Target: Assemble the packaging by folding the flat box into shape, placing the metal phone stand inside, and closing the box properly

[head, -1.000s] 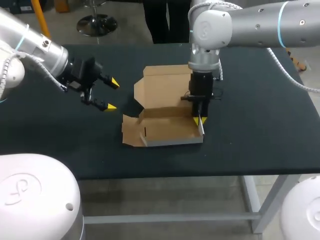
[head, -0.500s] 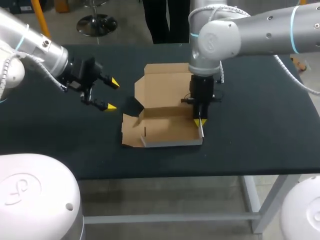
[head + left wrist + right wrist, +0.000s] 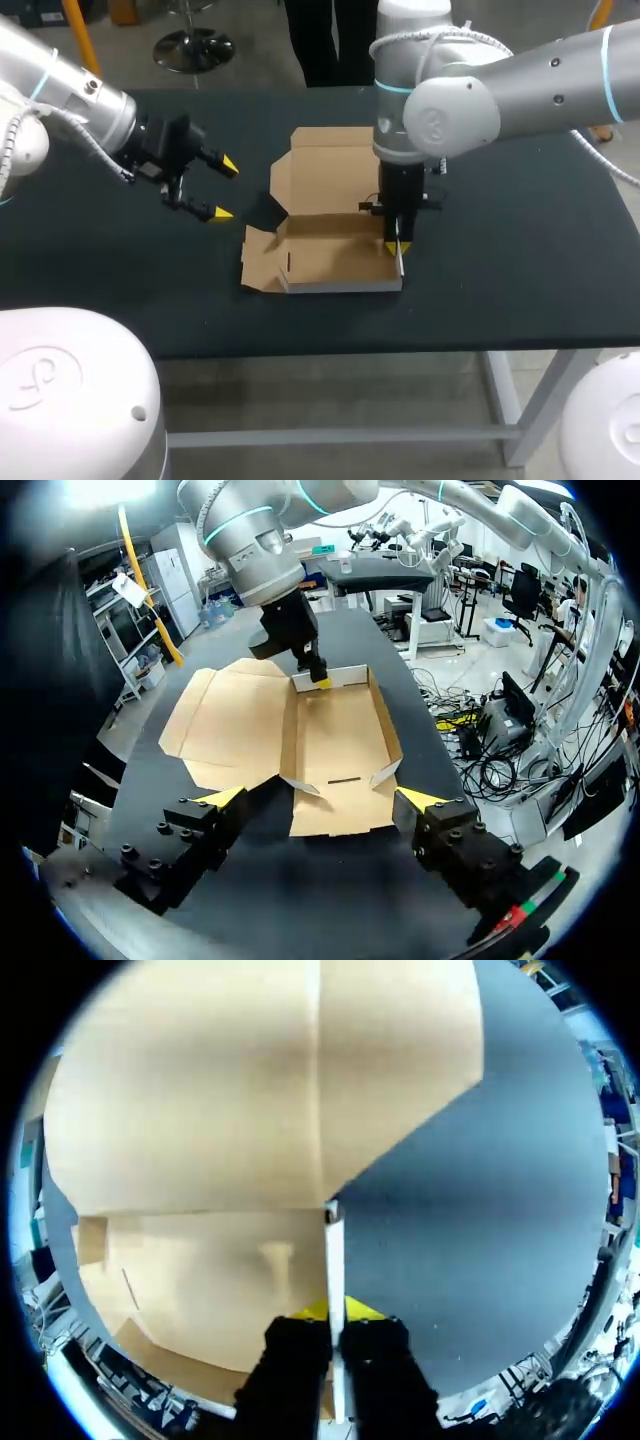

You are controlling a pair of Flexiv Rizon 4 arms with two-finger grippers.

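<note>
Cardboard box (image 3: 320, 255) wall pinched by right gripper (image 3: 397, 247) | left gripper (image 3: 224, 189) spread wide

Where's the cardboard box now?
The brown cardboard box lies open mid-table in the head view, its right wall pinched by the right tool, the left tool to its left.

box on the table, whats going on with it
The right gripper is shut on the flap at the right end of the box, holding it upright. The left gripper hangs open off to the box's left, holding nothing. The box is only partly folded: its lid lies open behind it, and nothing is inside yet.
</note>
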